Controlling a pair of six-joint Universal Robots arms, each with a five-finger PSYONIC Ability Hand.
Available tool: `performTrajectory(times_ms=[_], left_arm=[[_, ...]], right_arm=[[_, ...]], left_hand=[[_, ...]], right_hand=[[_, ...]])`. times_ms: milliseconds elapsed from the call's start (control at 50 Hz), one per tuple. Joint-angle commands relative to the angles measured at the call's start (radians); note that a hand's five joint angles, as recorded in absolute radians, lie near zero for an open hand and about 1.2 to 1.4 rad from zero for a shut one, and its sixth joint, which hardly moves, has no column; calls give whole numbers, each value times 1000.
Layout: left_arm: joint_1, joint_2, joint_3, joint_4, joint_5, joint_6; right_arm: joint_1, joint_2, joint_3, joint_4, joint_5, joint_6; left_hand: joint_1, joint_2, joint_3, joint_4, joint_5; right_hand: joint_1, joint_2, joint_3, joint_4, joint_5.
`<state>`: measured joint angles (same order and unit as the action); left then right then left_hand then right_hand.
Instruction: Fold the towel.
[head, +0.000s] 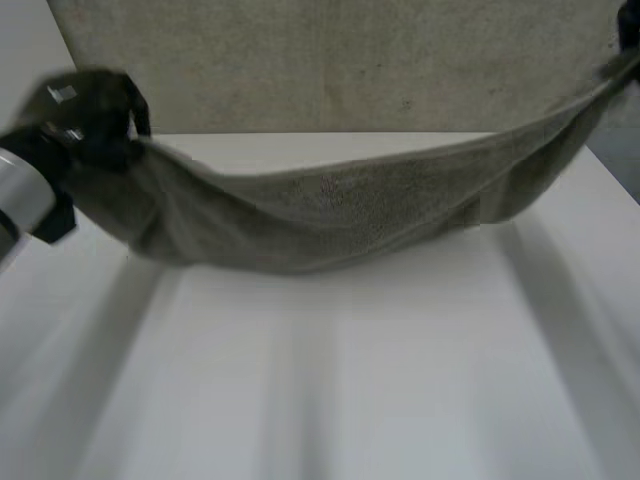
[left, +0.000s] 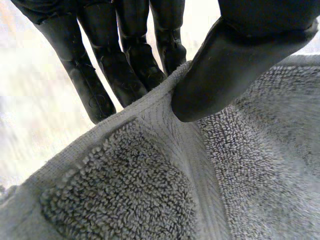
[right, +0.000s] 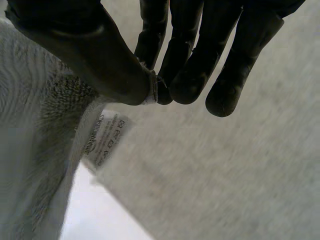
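A grey-green towel (head: 330, 215) hangs in a sagging band above the white table (head: 330, 380), no part of it lying on the table. My left hand (head: 95, 115) holds the towel's left corner up, thumb (left: 225, 70) pressing the hem against the fingers (left: 120, 65). My right hand (head: 628, 35) is at the far right, lifting the other corner. In the right wrist view its thumb (right: 100, 60) and fingers (right: 187, 75) pinch the towel's corner edge, with a white care label (right: 105, 140) hanging just below.
A grey textured surface lies behind the back of the table. The near table surface in front of the hanging band is bare white.
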<state>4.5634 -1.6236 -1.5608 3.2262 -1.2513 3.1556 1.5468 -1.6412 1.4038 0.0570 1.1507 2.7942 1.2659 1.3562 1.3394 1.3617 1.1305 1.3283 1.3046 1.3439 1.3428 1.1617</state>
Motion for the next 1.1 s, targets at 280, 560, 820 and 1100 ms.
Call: performTrajectory(times_ms=[280, 560, 820, 1100], left_arm=[[22, -275, -4, -80, 1, 36], [-41, -545, 805, -108, -72, 141], [-66, -418, 758, -12, -67, -212], [86, -236, 177, -138, 139, -78]], right_arm=[[188, 478, -365, 638, 118, -486], [369, 834, -1235, 275, 170, -225], [358, 839, -1273, 422, 157, -54], [152, 467, -441, 422, -65, -237]], left_hand=[[130, 40, 57, 35, 91], [130, 40, 57, 35, 91], [130, 40, 57, 35, 91], [130, 40, 57, 35, 91]], right_hand=[[68, 92, 52, 53, 60], [68, 92, 52, 53, 60], [68, 92, 52, 53, 60], [68, 92, 52, 53, 60]])
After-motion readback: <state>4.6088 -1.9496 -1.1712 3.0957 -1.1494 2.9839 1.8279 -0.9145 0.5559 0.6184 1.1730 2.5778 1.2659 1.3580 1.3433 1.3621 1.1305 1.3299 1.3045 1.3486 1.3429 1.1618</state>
